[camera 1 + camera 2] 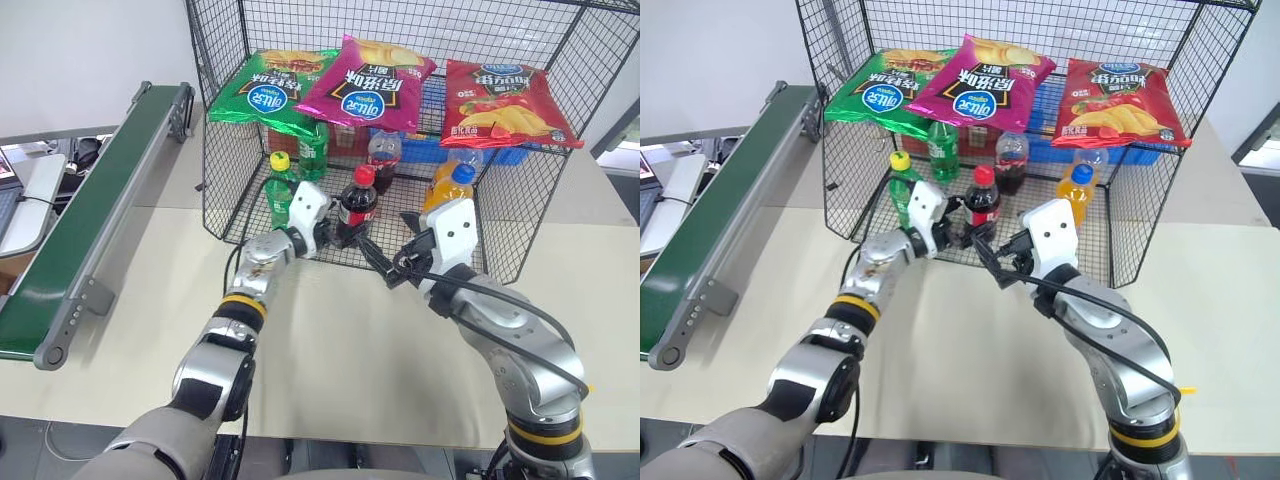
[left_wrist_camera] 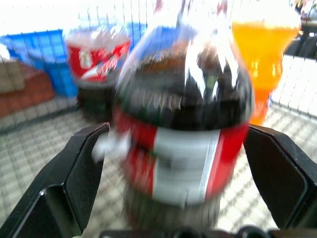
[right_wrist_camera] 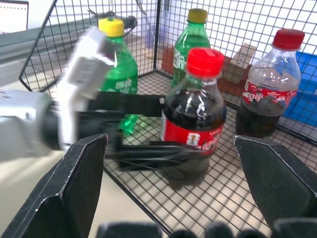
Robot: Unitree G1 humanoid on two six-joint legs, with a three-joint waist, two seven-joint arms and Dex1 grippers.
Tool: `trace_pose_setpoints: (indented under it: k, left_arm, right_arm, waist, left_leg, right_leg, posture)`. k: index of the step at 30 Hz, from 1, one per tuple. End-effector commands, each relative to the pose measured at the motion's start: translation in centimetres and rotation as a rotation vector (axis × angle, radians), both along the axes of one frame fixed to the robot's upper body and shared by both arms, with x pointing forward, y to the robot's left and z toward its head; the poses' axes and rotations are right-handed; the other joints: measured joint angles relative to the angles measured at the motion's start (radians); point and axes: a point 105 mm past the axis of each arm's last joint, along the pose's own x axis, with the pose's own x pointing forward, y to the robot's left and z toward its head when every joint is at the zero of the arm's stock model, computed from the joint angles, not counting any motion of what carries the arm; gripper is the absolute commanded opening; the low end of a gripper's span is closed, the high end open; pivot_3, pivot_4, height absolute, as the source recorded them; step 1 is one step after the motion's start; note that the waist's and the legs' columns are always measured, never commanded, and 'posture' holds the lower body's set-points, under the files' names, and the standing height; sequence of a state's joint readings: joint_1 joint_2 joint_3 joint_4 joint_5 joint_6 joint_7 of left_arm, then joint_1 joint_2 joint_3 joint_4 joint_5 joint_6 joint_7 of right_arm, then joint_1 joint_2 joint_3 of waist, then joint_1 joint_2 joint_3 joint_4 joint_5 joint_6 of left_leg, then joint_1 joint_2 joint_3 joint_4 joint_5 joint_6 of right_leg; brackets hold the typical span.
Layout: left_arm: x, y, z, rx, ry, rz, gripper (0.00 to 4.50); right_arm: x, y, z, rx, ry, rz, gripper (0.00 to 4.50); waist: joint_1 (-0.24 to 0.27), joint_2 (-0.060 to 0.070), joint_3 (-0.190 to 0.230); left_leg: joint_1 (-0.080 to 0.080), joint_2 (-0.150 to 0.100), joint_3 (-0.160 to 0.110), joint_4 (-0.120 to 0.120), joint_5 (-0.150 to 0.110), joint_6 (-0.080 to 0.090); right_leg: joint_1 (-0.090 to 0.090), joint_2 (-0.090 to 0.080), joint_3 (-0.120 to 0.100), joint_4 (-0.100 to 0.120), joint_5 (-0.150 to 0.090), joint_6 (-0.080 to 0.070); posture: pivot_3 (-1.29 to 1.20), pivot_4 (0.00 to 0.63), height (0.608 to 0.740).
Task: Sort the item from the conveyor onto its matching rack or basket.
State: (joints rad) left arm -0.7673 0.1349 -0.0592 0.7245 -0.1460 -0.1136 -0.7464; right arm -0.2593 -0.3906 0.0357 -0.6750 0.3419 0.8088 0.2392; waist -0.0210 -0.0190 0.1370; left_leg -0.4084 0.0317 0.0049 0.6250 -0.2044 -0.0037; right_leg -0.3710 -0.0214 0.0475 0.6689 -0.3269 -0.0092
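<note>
The item, a cola bottle with a red cap and red label, stands upright on the grid floor at the front edge of the black wire cage. My left gripper reaches in level from the left and stands open, its fingers either side of the bottle. My right gripper hovers open just outside the cage front, pointing at the bottle, with nothing between its fingers. The green conveyor runs along the left and its belt is bare.
In the cage stand two green soda bottles with yellow caps, a second cola bottle, an orange soda bottle and a blue crate. Three chip bags lie across an upper shelf. A beige tabletop lies before the cage.
</note>
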Motion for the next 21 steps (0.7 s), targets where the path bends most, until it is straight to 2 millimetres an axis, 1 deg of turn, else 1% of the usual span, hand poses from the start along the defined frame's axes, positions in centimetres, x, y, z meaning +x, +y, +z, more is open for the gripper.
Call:
trace_pose_setpoints:
  k: [1,5,7,9,12,14,15,17,18,20,21]
  left_arm:
    - [-1.2,1.7,2.7,0.006,-0.075,-0.012,4.45]
    - [-3.2,3.5,3.6,0.031,-0.073,-0.051,4.45]
    - [-4.3,4.8,4.7,0.021,-0.055,-0.083,4.45]
    - [-4.9,6.1,5.8,0.024,-0.053,-0.082,4.45]
    - [-5.1,7.7,7.1,0.031,-0.060,-0.057,4.45]
    - [-5.2,9.2,8.4,0.067,-0.107,-0.004,4.45]
    - [-5.0,10.4,9.2,0.097,-0.145,0.051,4.45]
    - [-4.5,12.1,10.3,0.129,-0.210,0.148,4.45]
    - [-4.1,13.1,10.7,0.117,-0.212,0.201,4.45]
    - [-4.0,14.4,11.2,0.121,-0.217,0.243,4.45]
    - [-4.4,15.1,11.2,0.115,-0.188,0.238,4.45]
  right_arm:
    - [-0.1,-1.1,1.2,-0.002,-0.051,0.016,4.50]
    - [0.1,-2.0,1.1,-0.020,-0.046,0.026,4.50]
    - [0.0,-2.6,1.2,-0.027,-0.047,0.031,4.50]
    - [-0.3,-3.1,1.4,-0.029,-0.049,0.041,4.50]
    - [-0.5,-3.1,1.7,-0.022,-0.050,0.074,4.50]
    - [-0.8,-3.3,1.9,-0.029,-0.047,0.113,4.50]
    - [-0.9,-3.5,2.1,-0.035,-0.046,0.131,4.50]
    - [-1.0,-3.6,2.4,-0.044,-0.046,0.155,4.50]
    - [-1.1,-3.7,2.5,-0.045,-0.046,0.168,4.50]
    - [-1.0,-3.8,2.8,-0.047,-0.048,0.188,4.50]
    - [-1.0,-3.9,3.0,-0.053,-0.049,0.198,4.50]
  waist:
    - [0.001,0.000,0.000]
    - [0.006,0.000,0.000]
    - [0.004,0.000,0.000]
    - [0.003,0.000,0.000]
    - [0.002,0.000,0.000]
    - [0.002,0.000,0.000]
    - [0.002,0.000,0.000]
    - [0.001,0.000,0.000]
    - [0.002,0.000,0.000]
    - [0.004,0.000,0.000]
    - [0.003,0.000,0.000]
  left_leg:
    - [0.000,0.000,0.000,0.000,0.000,0.000]
    - [0.000,0.000,-0.001,0.001,0.000,0.000]
    - [0.000,0.000,-0.001,0.001,0.000,0.000]
    - [0.000,0.001,-0.001,0.001,0.000,0.000]
    - [0.002,0.001,-0.001,0.001,0.000,0.000]
    - [0.002,0.001,-0.001,0.001,0.000,0.000]
    - [0.002,0.001,-0.001,0.001,0.000,0.000]
    - [0.002,0.001,-0.001,0.001,0.000,0.000]
    - [0.002,0.001,-0.001,0.001,0.000,0.000]
    - [0.002,0.001,-0.001,0.001,0.000,0.000]
    - [0.002,0.001,-0.001,0.001,0.000,0.000]
  right_leg:
    - [0.000,0.000,0.000,0.001,0.000,0.000]
    - [0.001,-0.001,0.000,0.001,0.000,0.000]
    - [0.001,-0.001,0.001,0.002,0.000,0.000]
    - [0.001,-0.001,0.001,0.002,0.000,0.000]
    - [0.001,-0.001,0.001,0.002,0.000,0.000]
    - [0.001,-0.001,0.001,0.002,0.000,0.000]
    - [0.001,0.000,0.001,0.002,0.000,0.000]
    - [0.001,-0.001,0.001,0.002,0.000,0.000]
    - [0.001,-0.001,0.001,0.002,0.000,0.000]
    - [0.002,-0.001,0.001,0.002,0.000,0.000]
    - [0.002,-0.001,0.001,0.002,0.000,0.000]
  posture:
    - [0.00,0.150,0.740]
    - [0.00,0.150,0.740]
    - [0.00,0.150,0.740]
    - [0.00,0.150,0.740]
    - [0.00,0.150,0.740]
    - [0.00,0.150,0.740]
    - [0.00,0.150,0.740]
    - [0.00,0.150,0.740]
    - [0.00,0.150,0.740]
    - [0.00,0.150,0.740]
    - [0.00,0.150,0.740]
